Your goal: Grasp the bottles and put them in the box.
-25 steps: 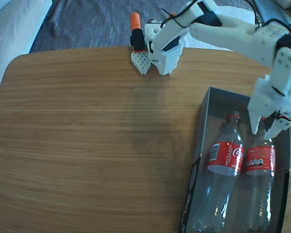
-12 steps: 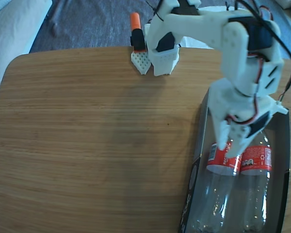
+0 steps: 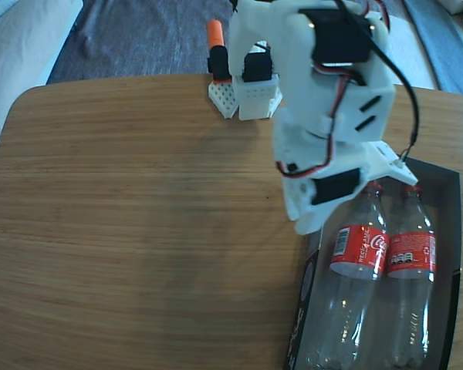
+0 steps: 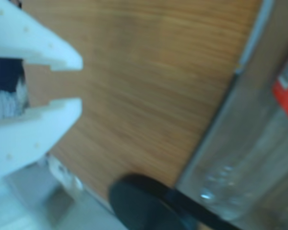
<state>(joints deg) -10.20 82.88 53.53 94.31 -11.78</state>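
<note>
Wrist view: the tool (image 4: 67, 81), empty, its jaws a narrow gap apart, hangs over bare wooden bench (image 4: 149, 86). Fixed view: both bottles (image 3: 355, 285) (image 3: 410, 285) lie side by side inside the box (image 3: 447, 193) at 4 o'clock, necks toward 12.

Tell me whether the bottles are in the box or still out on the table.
In: both bottles lie side by side inside the box.

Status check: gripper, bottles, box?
Gripper empty, jaws slightly apart, above bare table beside the box. Both bottles lying side by side inside the box. Nothing in the way.
</note>
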